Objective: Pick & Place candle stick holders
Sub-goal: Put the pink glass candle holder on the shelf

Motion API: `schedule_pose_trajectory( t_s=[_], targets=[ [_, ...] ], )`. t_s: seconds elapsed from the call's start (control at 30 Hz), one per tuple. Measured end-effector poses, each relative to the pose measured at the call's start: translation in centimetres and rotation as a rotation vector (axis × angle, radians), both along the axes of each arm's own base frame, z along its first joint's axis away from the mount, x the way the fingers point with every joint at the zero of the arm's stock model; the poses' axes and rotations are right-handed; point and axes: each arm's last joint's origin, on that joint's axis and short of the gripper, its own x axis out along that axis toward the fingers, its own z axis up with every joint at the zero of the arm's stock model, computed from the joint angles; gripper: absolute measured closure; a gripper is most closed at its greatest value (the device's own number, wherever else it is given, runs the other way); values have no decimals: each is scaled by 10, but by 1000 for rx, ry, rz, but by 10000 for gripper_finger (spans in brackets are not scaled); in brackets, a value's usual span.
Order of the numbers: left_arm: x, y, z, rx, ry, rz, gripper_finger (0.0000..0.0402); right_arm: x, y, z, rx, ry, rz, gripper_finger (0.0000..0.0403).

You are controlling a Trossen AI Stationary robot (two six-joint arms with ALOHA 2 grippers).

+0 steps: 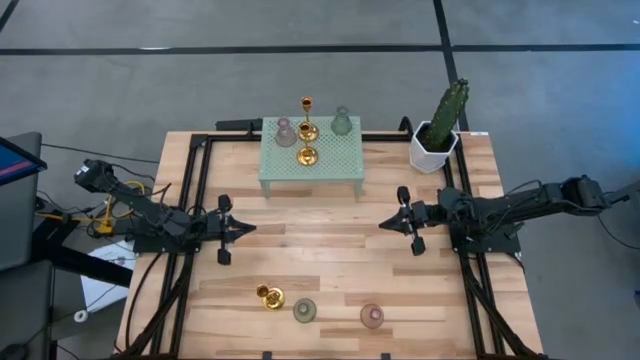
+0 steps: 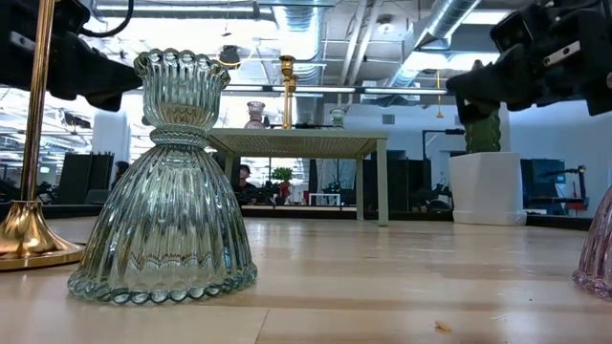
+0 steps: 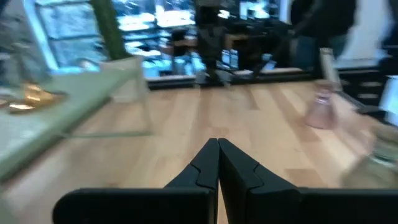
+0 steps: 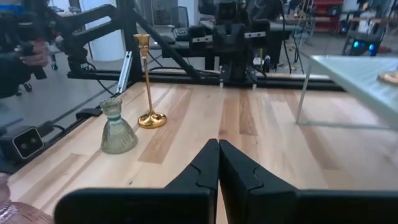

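Several candle stick holders stand on the mint green perforated stand (image 1: 310, 165): a dusty pink one (image 1: 285, 132), two gold ones (image 1: 307, 118) (image 1: 306, 155) and a sage green one (image 1: 342, 121). Three more rest on their bases near the table's front edge: gold (image 1: 270, 296), sage green (image 1: 305, 310) and pink (image 1: 372, 316). My left gripper (image 1: 250, 229) is shut at mid-table left, pointing level toward the right, with nothing in it. My right gripper (image 1: 383, 224) is shut opposite it, pointing left, also empty. The right wrist view shows the gold (image 4: 148, 81) and green (image 4: 118, 127) holders ahead.
A cactus in a white pot (image 1: 437, 140) stands at the table's far right corner. Bare wooden tabletop (image 1: 320, 255) lies between the two grippers and between the stand and the front row of holders. Black frame rails (image 1: 190, 200) run along both sides.
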Motion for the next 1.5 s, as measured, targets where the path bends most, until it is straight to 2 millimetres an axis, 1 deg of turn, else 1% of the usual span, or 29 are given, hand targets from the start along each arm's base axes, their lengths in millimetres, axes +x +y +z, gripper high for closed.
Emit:
schedule_pose_trajectory(
  t_s=[0.23, 0.43, 0.63, 0.93, 1.07, 1.17, 1.3, 1.37, 1.5],
  targets=[
    [6, -13, -11, 50, 103, -316, 396, -1, 0, -6, 7, 61, -1, 402],
    [9, -21, -21, -7, 206, -508, 396, -1, 0, -6, 6, 60, -2, 402],
    [12, -24, -29, -6, 277, -515, 396, 0, 0, -3, -17, 29, 1, 402],
    [15, -26, -28, -12, 264, -550, 396, 0, 0, -1, 86, 29, -12, 402],
    [15, -26, -27, -15, 251, -551, 396, 0, 0, -2, 94, 33, -9, 402],
    [15, -26, -26, -16, 249, -551, 396, 0, 4, -5, 124, 76, 18, 402],
    [15, -26, -26, -16, 249, -551, 396, -1, 13, -15, 167, 181, 119, 402],
    [15, -26, -26, -17, 243, -551, 396, -1, 18, -19, 183, 226, 142, 402],
    [15, -26, -24, -24, 220, -553, 396, -1, 26, -24, 182, 268, 187, 402]
  ],
)
